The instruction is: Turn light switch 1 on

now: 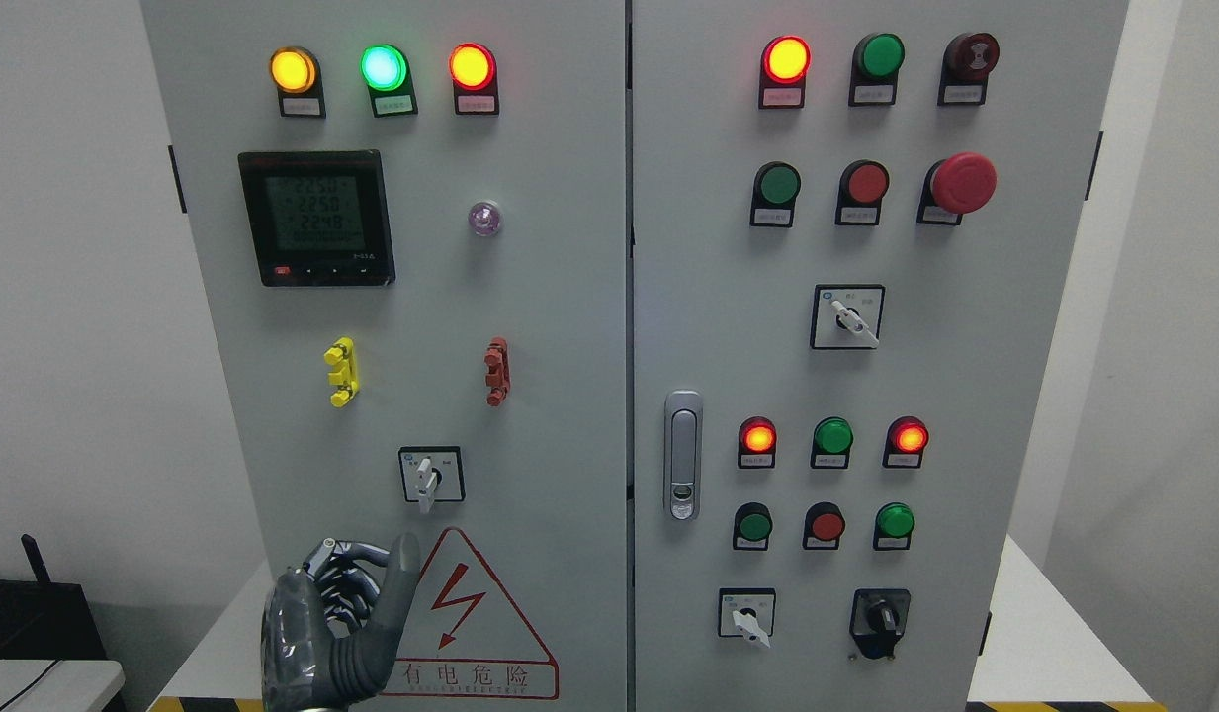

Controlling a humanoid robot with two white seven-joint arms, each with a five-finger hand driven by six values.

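Head view gives us a grey control cabinet (569, 297) with two doors, standing on a white worktop (1054, 653). Our left hand (337, 623) rises from the lower left in front of the left door, beside the red hazard triangle (471, 618). Its fingers (352, 569) are curled in and grasp nothing, while the thumb (401, 574) sticks upward. Just above the thumb tip, apart from it, sits a small rotary switch (430, 475) with a white knob pointing down; we cannot tell which switch is number 1. Higher on that door we see a lit meter display (315, 218) and amber (293, 69), green (383, 67) and red (471, 66) lamps glowing.
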